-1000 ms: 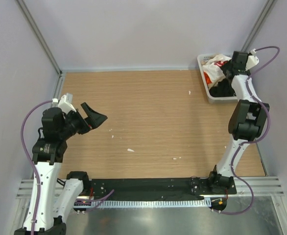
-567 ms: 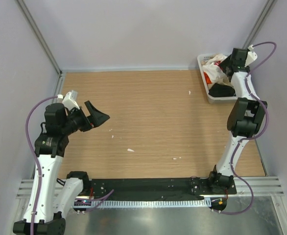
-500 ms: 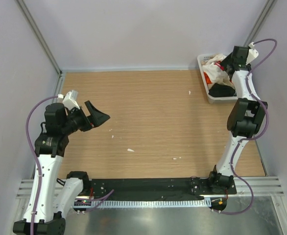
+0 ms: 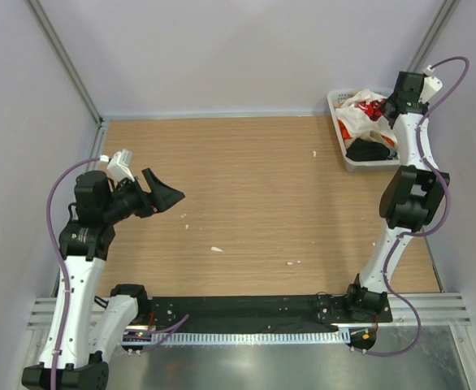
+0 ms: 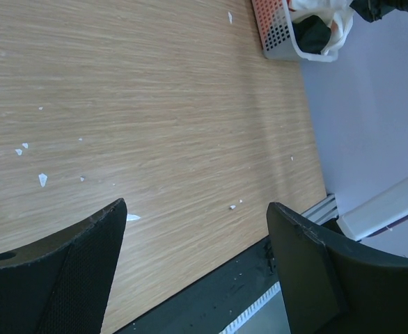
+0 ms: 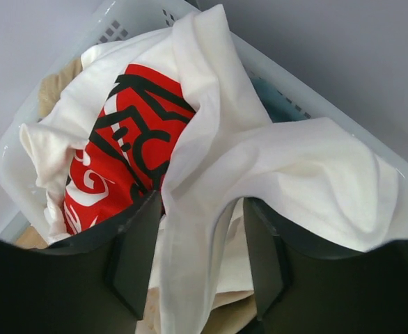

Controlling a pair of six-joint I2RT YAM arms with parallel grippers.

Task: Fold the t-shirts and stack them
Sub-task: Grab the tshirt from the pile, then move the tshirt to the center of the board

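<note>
About to pinch white t-shirt [image 6: 211,139] in lattice basket [image 6: 131,17]
Thick fold not yet gripped between half-closed right jaws; nothing in wide-open left jaws over bench [image 4: 254,187]

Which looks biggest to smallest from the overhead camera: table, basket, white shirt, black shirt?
1. table
2. basket
3. white shirt
4. black shirt

The black shirt is partly buried under the white one, so only its visible patch counts here; its true size can't be told.
</note>
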